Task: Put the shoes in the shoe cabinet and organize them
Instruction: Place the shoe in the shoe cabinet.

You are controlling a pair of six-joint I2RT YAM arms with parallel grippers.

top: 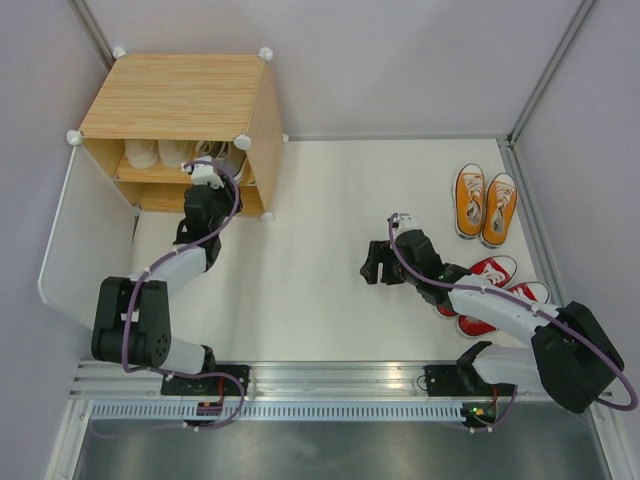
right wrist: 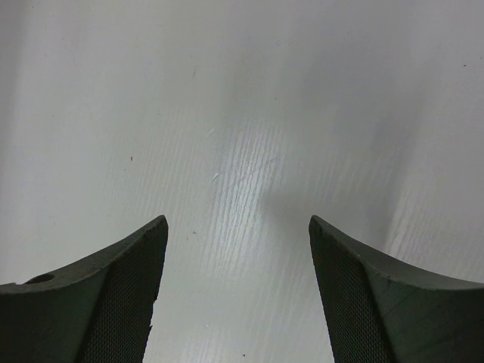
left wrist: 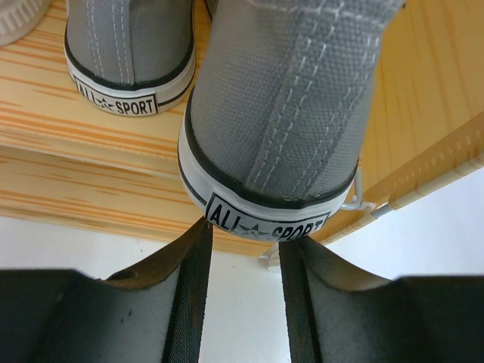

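The shoe cabinet [top: 180, 95] stands at the back left, with cream shoes [top: 150, 152] and grey shoes [top: 228, 160] on its middle shelf [left wrist: 91, 144]. My left gripper [top: 205, 180] is at the shelf front. In the left wrist view one grey shoe's heel [left wrist: 280, 113] sits at the shelf's edge, and my left gripper [left wrist: 246, 236] is partly open, its fingertips [left wrist: 203, 231] against the heel's label and nothing between them. The other grey shoe [left wrist: 128, 53] stands further in. My right gripper [top: 375, 262] [right wrist: 237, 221] hangs open over bare table. Orange shoes [top: 485, 203] and red shoes [top: 490, 275] lie at the right.
The cabinet's white door panel [top: 85, 235] stands swung open at the far left, beside my left arm. The right arm lies over part of the red pair. Grey walls close in the table at the back and on both sides.
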